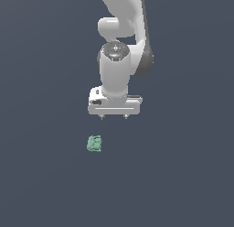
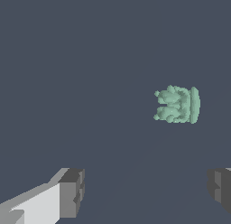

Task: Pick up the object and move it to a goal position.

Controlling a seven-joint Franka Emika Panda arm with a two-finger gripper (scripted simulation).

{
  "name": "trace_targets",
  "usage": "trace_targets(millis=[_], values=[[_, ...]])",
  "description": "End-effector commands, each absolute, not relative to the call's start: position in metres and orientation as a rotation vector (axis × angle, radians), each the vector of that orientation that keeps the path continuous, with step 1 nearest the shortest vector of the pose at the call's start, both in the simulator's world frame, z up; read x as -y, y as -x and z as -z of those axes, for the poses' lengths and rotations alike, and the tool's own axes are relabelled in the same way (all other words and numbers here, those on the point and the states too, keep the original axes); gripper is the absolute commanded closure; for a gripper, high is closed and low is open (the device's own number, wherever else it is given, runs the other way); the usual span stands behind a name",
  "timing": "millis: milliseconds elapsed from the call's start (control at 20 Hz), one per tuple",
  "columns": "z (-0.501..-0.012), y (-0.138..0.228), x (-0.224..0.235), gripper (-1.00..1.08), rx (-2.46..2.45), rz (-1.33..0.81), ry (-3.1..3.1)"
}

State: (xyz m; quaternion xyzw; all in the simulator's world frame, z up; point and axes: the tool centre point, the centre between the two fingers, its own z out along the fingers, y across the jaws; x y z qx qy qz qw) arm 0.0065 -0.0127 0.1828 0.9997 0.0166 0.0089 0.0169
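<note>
Object, position: the object [image 1: 94, 143] is lying on the dark slate-grey worktop [image 1: 41, 175], a little toward the exterior view's left of my tool and nearer the camera than it; nothing is touching it.

Object, look: it is showing as a small mint-green lump, much smaller than my tool. In the wrist view the object [image 2: 177, 105] is reading as a cluster of rounded bumps and ridges on one side, with a flatter, disc-like edge closing off the other side.

Object, surroundings: it is sitting alone on the worktop [image 2: 67, 60], with plain surface all around it.

Tool, position: my tool [image 1: 114, 116] is hanging from the white arm [image 1: 119, 61], pointing straight down, and staying apart from the object.

Tool, opening: I am holding the jaws wide apart; in the wrist view one dark grey fingertip [image 2: 72, 193] is standing well away from the other fingertip [image 2: 221, 189].

Tool, contents: I am gripping nothing; the gap of my tool [image 2: 146, 191] is showing only bare worktop, and the object is lying outside that gap, near the second fingertip's side.
</note>
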Motion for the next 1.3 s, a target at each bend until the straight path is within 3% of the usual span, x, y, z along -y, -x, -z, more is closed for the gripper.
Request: trace_targets(millis=[0,700,1250], values=[[-0.183,-0.006,0.013,-0.92,-0.052,-0.028,-3.107],[-0.189,-0.009,0.022,-0.92,-0.084,-0.057,-3.095],[-0.155,-0.035,0.055,-0.92,-0.045,-0.033,-3.111]])
